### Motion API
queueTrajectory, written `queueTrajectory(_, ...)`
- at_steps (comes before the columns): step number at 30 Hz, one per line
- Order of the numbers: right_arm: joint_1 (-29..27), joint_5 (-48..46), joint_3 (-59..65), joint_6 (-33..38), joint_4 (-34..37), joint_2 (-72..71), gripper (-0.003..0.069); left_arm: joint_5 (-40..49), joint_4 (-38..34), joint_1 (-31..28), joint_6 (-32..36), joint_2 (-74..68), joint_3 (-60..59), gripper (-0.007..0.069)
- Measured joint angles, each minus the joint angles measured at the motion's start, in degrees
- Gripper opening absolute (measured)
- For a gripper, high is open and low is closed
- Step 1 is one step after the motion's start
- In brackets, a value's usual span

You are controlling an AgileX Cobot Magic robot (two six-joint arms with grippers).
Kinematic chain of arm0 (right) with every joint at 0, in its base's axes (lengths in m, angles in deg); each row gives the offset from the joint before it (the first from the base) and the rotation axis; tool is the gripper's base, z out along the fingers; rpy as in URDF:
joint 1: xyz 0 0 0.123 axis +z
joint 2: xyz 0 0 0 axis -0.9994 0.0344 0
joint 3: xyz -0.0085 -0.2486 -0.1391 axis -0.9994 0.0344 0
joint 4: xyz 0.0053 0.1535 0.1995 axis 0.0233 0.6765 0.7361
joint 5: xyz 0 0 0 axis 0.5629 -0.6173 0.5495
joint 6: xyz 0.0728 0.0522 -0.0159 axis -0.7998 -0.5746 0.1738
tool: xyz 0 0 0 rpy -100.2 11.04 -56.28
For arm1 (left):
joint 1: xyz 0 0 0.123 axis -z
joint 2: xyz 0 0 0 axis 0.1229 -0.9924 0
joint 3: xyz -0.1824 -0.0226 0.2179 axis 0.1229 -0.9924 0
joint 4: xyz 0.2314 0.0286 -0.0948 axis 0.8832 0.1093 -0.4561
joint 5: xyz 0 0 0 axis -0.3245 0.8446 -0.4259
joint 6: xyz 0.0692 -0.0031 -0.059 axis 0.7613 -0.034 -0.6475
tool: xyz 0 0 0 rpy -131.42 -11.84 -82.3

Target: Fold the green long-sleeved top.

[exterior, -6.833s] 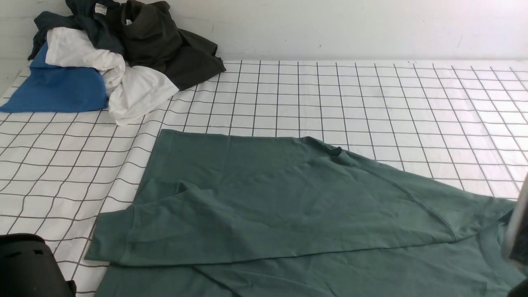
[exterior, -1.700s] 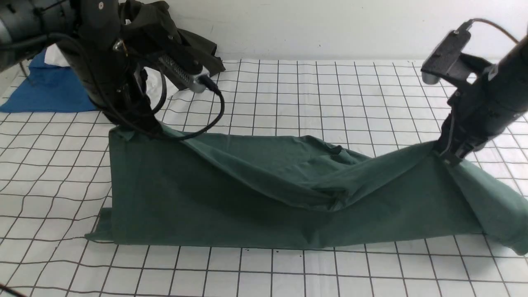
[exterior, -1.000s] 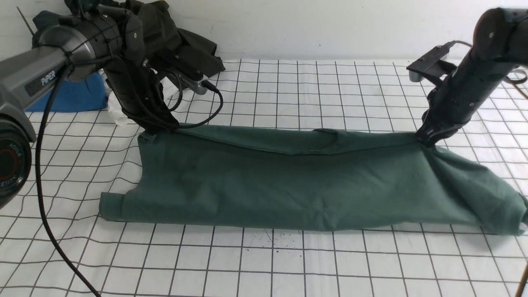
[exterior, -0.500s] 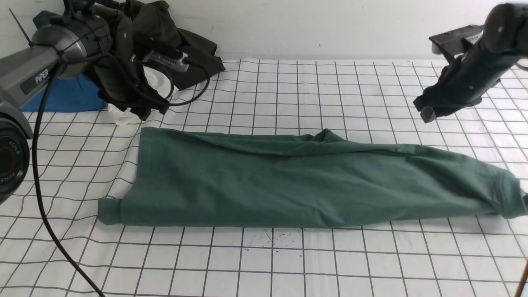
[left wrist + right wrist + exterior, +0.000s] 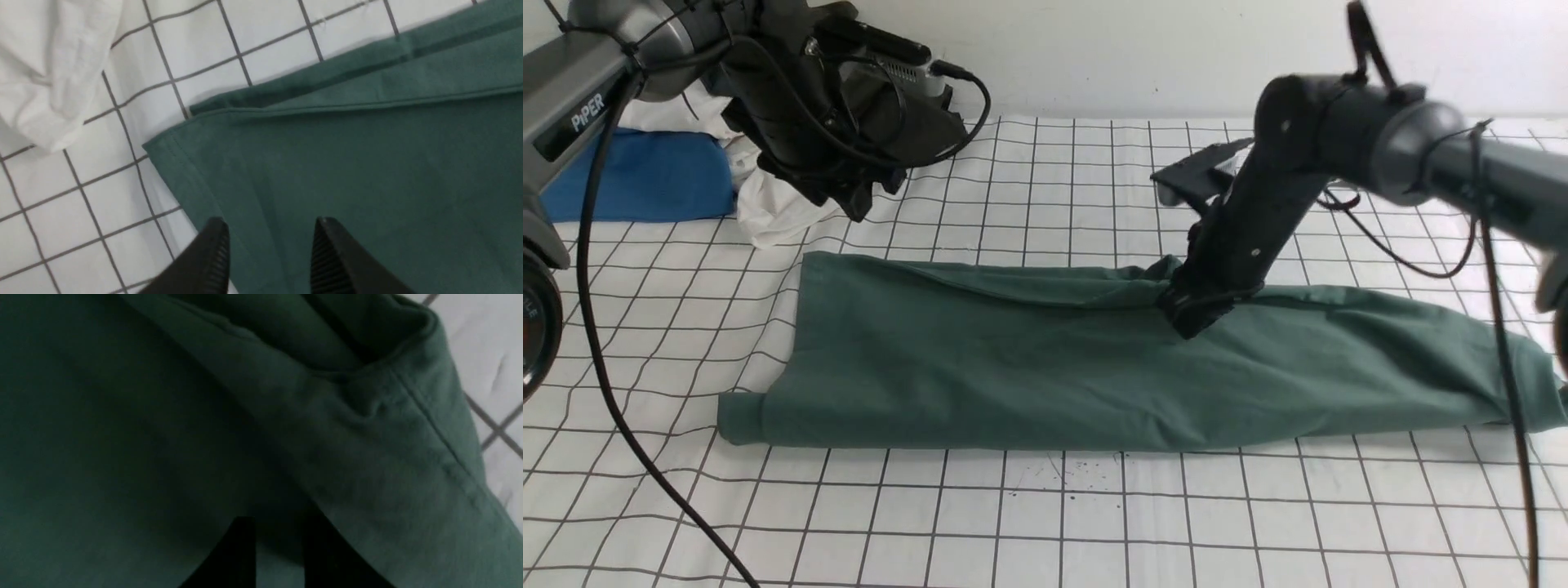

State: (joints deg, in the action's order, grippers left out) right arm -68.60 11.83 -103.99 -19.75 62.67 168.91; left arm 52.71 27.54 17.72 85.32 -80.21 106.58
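Where the gridded cloth (image 5: pixel 1045 523) covers the table, I see bare squares all along the near side and across the far right; the green long-sleeved top (image 5: pixel 1029 367) lies mid-table as a long folded band, its left hem edge squared, its far edge rumpled at the middle, its right end running to the edge of my front view; a heap of clothes (image 5: pixel 768 204) crowds the far left, near the top's far left corner; my left gripper (image 5: pixel 267 222) hangs over that corner, jaws well apart, nothing between them; my right gripper (image 5: pixel 1194 320) sits tip-down on the rumple, jaws a narrow gap apart.
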Motion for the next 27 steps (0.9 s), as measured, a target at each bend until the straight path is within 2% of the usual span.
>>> queueTrajectory(2, 0.16, 4.84, 0.0, -5.89, -3.39, 0.8, 0.0147, 1.28, -0.23, 0.07, 0.7, 0.0, 0.0, 0.0161)
queueTrajectory(7, -1.81, 15.39, 0.0, -23.31, -13.68, 1.68, 0.0142, 2.49, -0.66, 0.09, 0.82, 0.0, 0.0, 0.0016)
queueTrajectory(11, -4.36, 15.99, 0.0, -31.29, -20.11, 1.57, 0.0142, 2.49, -1.34, 0.09, 0.92, 0.0, 0.0, -0.0007)
queueTrajectory(15, -6.35, 11.22, 0.06, -32.17, -22.04, -0.93, 0.0142, 2.49, -2.25, 0.2, 0.92, 0.0, 0.0, -0.0008)
queueTrajectory(20, -9.41, 2.08, 1.22, -26.97, -21.49, -10.73, 0.0142, 2.49, -3.02, 1.39, 1.63, 0.0, 0.0, -0.0008)
queueTrajectory(24, -10.88, -1.26, 8.33, -22.76, -19.0, -20.55, 0.0141, 2.49, -4.22, 3.42, 2.95, 0.0, 0.0, -0.0008)
queueTrajectory(27, -10.95, -0.46, 21.2, -21.2, -15.05, -30.24, 0.014, 2.49, -5.91, 6.01, 3.92, 0.0, 0.0, -0.0008)
